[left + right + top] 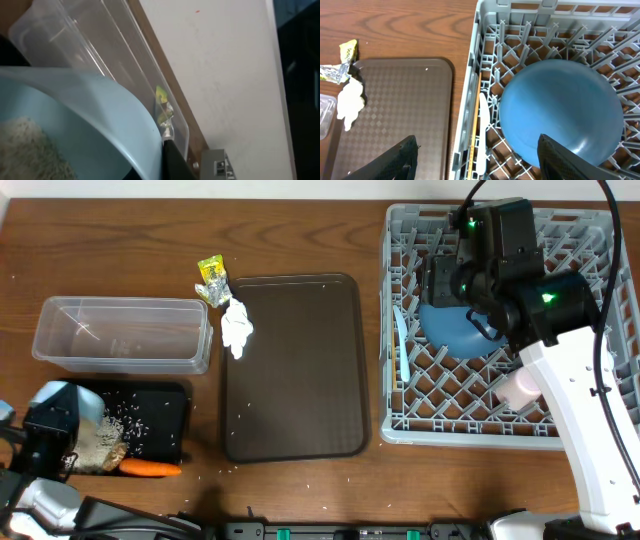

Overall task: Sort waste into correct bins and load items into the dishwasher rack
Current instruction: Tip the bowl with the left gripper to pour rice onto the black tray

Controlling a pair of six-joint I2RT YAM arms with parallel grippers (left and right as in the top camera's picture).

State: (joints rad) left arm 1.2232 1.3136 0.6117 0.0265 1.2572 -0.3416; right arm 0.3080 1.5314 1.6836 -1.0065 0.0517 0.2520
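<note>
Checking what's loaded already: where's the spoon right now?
Overhead, the pale-blue spoon lies along the left edge of the rack, just left of the blue plate.

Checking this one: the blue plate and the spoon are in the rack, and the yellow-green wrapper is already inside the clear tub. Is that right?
Not quite. The wrapper is not inside the clear tub; it lies outside it, by a corner of the brown tray, as the overhead view shows. The blue plate and the spoon are in the rack.

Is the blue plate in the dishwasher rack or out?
In: the blue plate lies inside the dishwasher rack, within its walls.
</note>
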